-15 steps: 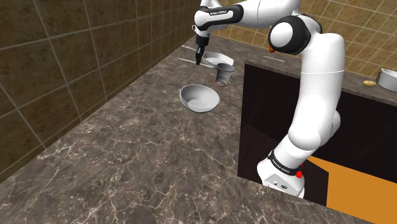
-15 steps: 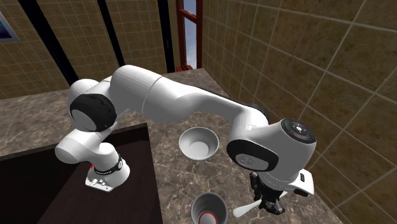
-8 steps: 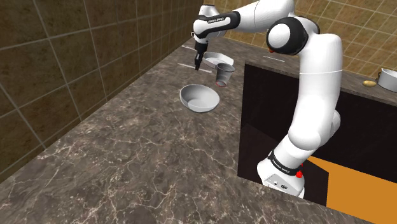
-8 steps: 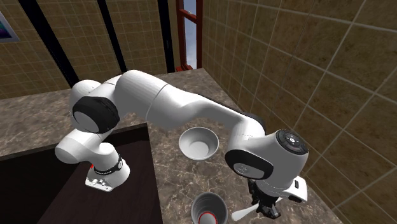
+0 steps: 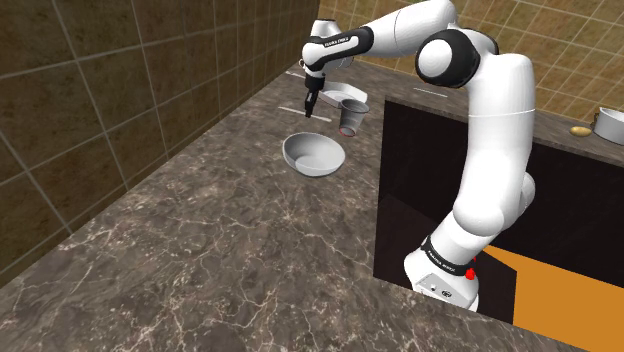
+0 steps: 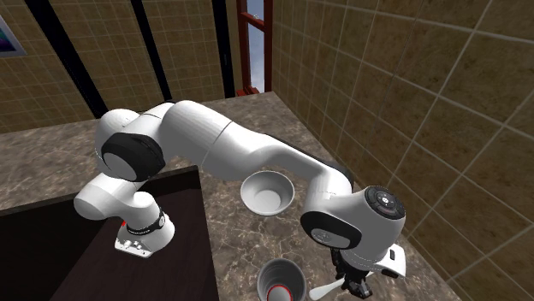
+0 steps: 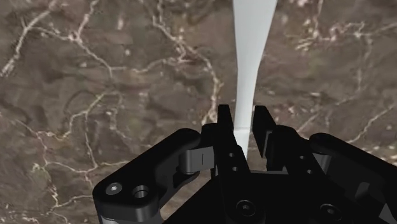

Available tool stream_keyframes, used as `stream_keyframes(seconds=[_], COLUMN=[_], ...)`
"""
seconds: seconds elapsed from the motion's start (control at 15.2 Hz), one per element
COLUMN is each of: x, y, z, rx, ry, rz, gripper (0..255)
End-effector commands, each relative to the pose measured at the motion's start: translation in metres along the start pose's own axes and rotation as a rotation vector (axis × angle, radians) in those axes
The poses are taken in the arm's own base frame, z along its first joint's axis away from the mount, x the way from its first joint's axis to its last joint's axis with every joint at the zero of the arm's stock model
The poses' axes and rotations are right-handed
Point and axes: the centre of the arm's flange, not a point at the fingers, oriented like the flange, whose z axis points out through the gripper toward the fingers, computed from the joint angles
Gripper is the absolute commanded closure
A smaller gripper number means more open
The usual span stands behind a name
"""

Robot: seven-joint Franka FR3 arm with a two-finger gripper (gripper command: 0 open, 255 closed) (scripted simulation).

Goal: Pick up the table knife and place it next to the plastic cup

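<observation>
Gripper point(image 7: 242, 124) is closed down nearly all the way. Its two black fingers point(image 7: 224, 121) are pinching the narrow end of the table knife point(image 7: 251, 51), which is drawn plain white. From the wrist view the knife runs straight out from the fingers and widens as it goes, over the dark marbled countertop point(image 5: 200, 250). Can't tell if it's clear of the stone or resting on it.

Going left to right in the shoulder view, you get the brown tiled wall point(image 5: 100, 100) along the left. Next is the gripper, pointing down at the far end of the counter, close to that wall. Just right of it and nearer the camera sits a grey-white bowl point(image 5: 314, 155), upright. Behind the bowl there's a shallow white dish point(image 5: 340, 93), and beside that the grey cup point(image 5: 350, 117), standing upright. The gripper is near the cup, on its left, not touching it. Right of the cup the counter drops into a dark recess point(image 5: 420, 200), with the stand point(image 5: 445, 278) showing at its lower right. Way over at the right edge there's a pot point(image 5: 610, 122) on the counter.

In the second exterior view the free end of the knife pokes out toward the cup, just beside its rim but apart from it.
</observation>
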Motion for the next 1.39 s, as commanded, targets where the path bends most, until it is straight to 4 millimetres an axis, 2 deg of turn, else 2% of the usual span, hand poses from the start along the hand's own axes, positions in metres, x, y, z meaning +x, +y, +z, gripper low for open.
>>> stream_keyframes(seconds=[0.0, 0.2, 0.26, 0.59, 0.86, 1.32], x=[0.000, 0.000, 0.000, 0.000, 0.000, 0.000], y=[0.000, 0.000, 0.000, 0.000, 0.000, 0.000], z=[0.000, 0.000, 0.000, 0.000, -0.050, -0.050], rx=[0.000, 0.000, 0.000, 0.000, 0.000, 0.000], ry=[0.000, 0.000, 0.000, 0.000, 0.000, 0.000], rz=[0.000, 0.000, 0.000, 0.000, 0.000, 0.000], gripper=[255, 255, 0, 0, 0, 0])
